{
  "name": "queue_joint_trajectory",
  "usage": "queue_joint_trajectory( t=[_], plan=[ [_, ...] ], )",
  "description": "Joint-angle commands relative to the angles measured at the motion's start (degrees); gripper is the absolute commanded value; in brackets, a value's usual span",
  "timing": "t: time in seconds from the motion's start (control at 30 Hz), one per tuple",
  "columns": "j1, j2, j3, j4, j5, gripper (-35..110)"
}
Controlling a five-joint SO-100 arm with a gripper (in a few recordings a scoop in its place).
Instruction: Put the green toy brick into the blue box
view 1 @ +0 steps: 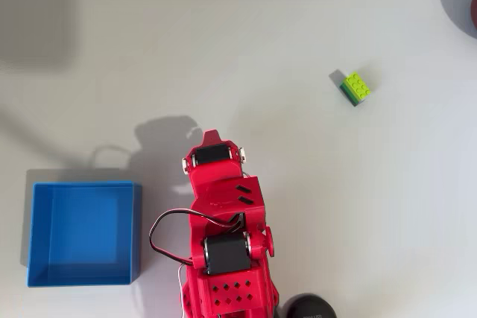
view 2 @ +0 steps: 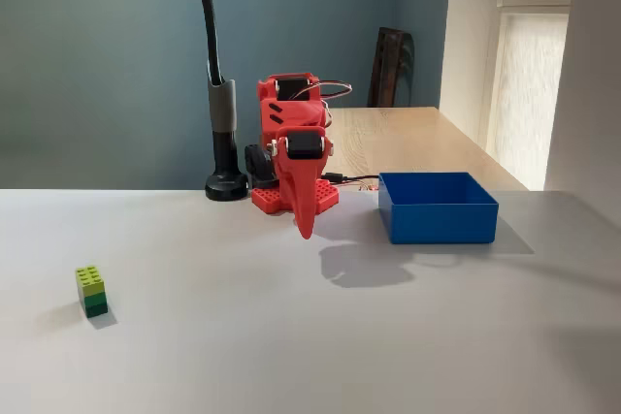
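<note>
- green toy brick (view 2: 92, 291) nearest the fixed camera, sitting alone on the white table (view 2: 310, 336) at lower left; lime studded top over a darker green lower layer, upright
- overhead view has the same brick (view 1: 355, 88) at upper right, well apart from arm and box, small shadow beside it
- red arm folded up over its base, gripper (view 2: 306, 225) pointing down, tip hanging above the table, touching nothing
- fingers look pressed together into one tapered point in the fixed view, nothing held; overhead view shows the gripper (view 1: 212, 138) from above, gap between fingers cannot be made out there
- blue box (view 2: 437, 208) right of the arm in the fixed view, flat on the table, nothing inside
- overhead view: box (view 1: 83, 233) at lower left, just beside the arm base
- black lamp stand (view 2: 224, 143) beside the arm
</note>
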Motion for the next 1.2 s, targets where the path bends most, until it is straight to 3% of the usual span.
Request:
queue_joint_trajectory(
  t=[0.0,0.83,0.97,1.07,1.17],
  plan=[
    [-0.26,1.05,0.70,1.23,-0.26,0],
    [-1.23,1.05,0.70,1.05,-1.49,0],
    [-0.97,0.35,0.00,-3.25,-2.55,0],
    [0.26,-2.11,-0.62,-6.77,-2.81,13],
    [3.25,-6.59,-0.97,-11.87,-0.70,13]
  ],
)
